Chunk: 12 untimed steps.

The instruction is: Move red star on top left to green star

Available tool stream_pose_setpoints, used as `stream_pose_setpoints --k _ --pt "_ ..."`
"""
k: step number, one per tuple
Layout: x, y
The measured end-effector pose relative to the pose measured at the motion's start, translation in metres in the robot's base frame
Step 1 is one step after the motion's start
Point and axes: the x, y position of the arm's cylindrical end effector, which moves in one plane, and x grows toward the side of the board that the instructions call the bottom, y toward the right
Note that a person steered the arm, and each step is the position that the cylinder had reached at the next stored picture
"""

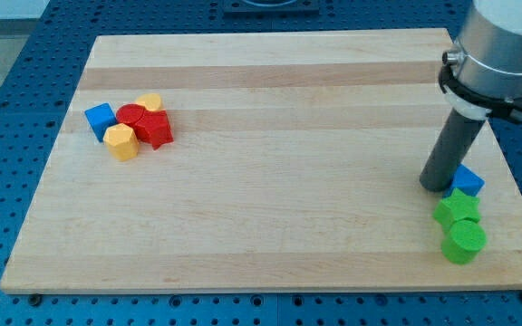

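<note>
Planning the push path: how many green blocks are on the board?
2, both at the view's lower right: a green star just below my tip, and a green cylinder beneath it. None seems hidden.

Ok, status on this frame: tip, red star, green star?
My tip far right, beside blue block. Red star untouched, top-left cluster. Green star bottom right. Open board between.

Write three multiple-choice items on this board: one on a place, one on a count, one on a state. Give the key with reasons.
1. Where is the red star?
A. the view's left cluster
B. beside the green star
C. board centre

2. How many green blocks show?
A. one
B. two
C. four

3. My tip is:
A. touching the red star
B. off the board
C. by the blue block at the view's right

Key: 1 A, it sits among the left blocks. 2 B, the star and the green cylinder. 3 C, the rod ends beside that block.
</note>
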Motion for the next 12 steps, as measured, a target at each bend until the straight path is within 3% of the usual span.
stream_pose_setpoints --k 1,3,8,12 --pt "0.0 0.001" --pt "-0.019 -0.067" --pt "-0.19 -0.252" --pt "-0.196 -0.438"
